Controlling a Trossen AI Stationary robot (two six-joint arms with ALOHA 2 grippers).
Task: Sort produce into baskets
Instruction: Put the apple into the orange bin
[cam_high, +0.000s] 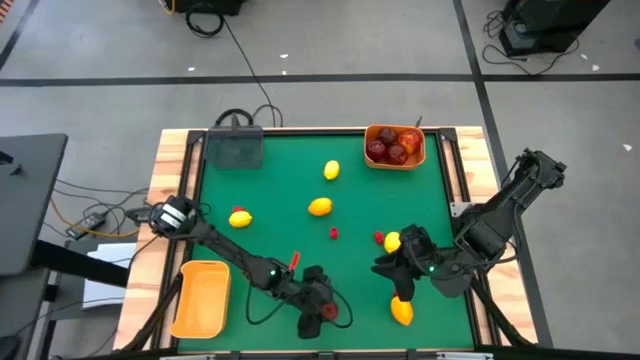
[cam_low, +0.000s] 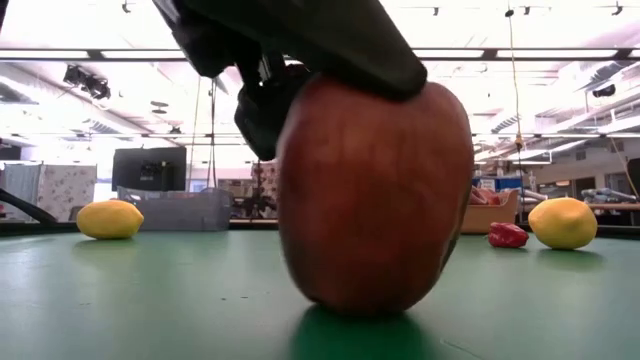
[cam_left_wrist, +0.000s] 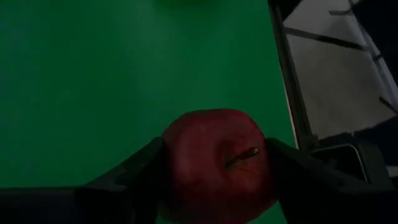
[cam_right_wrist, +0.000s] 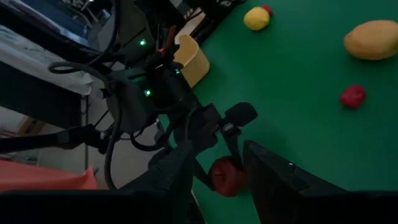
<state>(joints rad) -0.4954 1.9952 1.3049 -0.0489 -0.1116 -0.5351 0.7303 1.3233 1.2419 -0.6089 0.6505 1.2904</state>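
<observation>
On the green table (cam_high: 290, 190), the left arm (cam_high: 235, 252) stretches low along the near edge, its gripper (cam_high: 322, 311) clamping a dark red apple (cam_left_wrist: 214, 163) just above the felt; the right gripper (cam_high: 403, 268), jaws apart, hovers beside a lemon (cam_high: 401, 311).

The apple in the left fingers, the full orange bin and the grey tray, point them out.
Apple (cam_left_wrist: 214, 165), left wrist view, its top beside the stem.
Full orange bin (cam_high: 395, 165), high view, its near rim.
Grey tray (cam_high: 234, 150), high view, its floor.
</observation>
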